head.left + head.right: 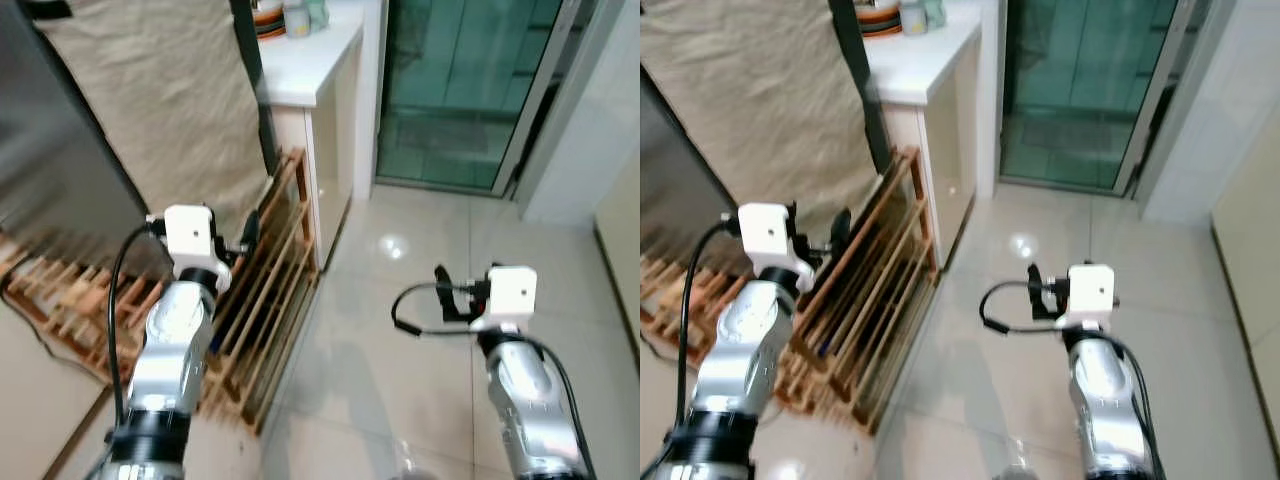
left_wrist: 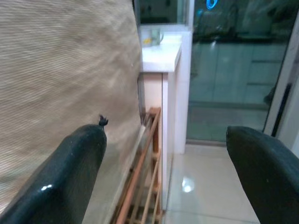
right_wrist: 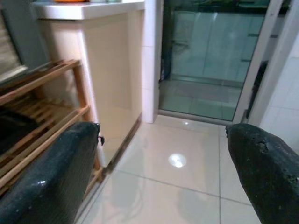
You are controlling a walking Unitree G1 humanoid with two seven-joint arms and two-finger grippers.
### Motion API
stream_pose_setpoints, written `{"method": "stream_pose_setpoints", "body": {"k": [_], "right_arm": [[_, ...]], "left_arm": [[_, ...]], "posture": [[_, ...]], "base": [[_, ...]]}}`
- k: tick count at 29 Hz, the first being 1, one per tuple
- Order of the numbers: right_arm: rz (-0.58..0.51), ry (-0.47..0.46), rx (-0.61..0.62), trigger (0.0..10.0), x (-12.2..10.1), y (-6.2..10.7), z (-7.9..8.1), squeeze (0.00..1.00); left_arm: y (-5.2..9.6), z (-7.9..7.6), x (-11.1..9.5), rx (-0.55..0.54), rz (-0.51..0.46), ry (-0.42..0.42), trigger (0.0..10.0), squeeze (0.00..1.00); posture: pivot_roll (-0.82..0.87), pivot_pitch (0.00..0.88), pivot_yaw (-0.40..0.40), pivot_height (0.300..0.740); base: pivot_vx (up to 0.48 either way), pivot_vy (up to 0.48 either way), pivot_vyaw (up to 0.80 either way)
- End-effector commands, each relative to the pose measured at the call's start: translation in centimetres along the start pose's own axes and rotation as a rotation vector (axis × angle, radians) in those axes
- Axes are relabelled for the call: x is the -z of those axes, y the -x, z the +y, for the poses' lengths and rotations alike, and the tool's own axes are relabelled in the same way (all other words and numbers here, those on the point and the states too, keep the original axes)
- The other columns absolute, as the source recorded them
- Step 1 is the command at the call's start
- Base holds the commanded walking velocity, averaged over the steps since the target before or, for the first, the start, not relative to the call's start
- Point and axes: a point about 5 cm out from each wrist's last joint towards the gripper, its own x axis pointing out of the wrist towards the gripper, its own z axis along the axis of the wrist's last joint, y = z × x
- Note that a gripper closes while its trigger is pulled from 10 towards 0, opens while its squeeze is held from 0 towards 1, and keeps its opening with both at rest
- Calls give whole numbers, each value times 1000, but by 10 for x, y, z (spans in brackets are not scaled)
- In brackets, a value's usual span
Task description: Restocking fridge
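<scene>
Neither gripper holds anything: left gripper [image 2: 163,177] and right gripper [image 3: 163,172] gape wide and empty, while the grey slab at far left, likely the fridge [image 1: 50,150], lies nearer the left arm.

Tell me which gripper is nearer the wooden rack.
Left. The left gripper hangs right over the wooden rack by the beige cloth; the right gripper is out over the tiled floor, well aside.
</scene>
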Motion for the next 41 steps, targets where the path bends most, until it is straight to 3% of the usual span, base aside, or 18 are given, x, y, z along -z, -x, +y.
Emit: {"method": "stream_pose_setpoints", "body": {"k": [1, 7, 23, 27, 34, 36, 41], "right_arm": [[-8, -9, -18, 10000, -1, -1, 7, 0], [-2, -12, -13, 10000, 0, -1, 6, 0], [-4, 6, -21, 10000, 1, -4, 2, 0], [3, 12, -22, 10000, 3, -2, 0, 0], [20, 23, -33, 10000, 7, 2, -2, 0], [21, 22, -33, 10000, 7, 1, -2, 0], [5, 17, -18, 10000, 2, -3, -2, 0]], "left_arm": [[2, 5, -3, 0, -16, -8, 10000, 0], [1, 5, -4, -1, -24, 0, 10000, 0], [-2, 5, -7, -11, -47, 3, 10000, 0], [12, -3, -7, 61, -69, 5, 10000, 0], [40, 4, 3, 95, -14, -10, 10000, 0], [31, 7, 1, 32, -16, 11, 10000, 0], [16, 5, -10, 3, -38, 45, 10000, 0]], "posture": [[-137, 0, 86, 740], [-138, 0, 87, 740], [-144, 0, 84, 740], [-144, 0, 83, 740], [-129, 0, 68, 740], [-128, 0, 64, 740], [-127, 0, 61, 740]], "base": [[0, 480, 0], [0, 480, -767], [0, 417, 0], [0, 0, 0], [0, 0, 0], [0, 0, 0], [0, 0, 0]]}}
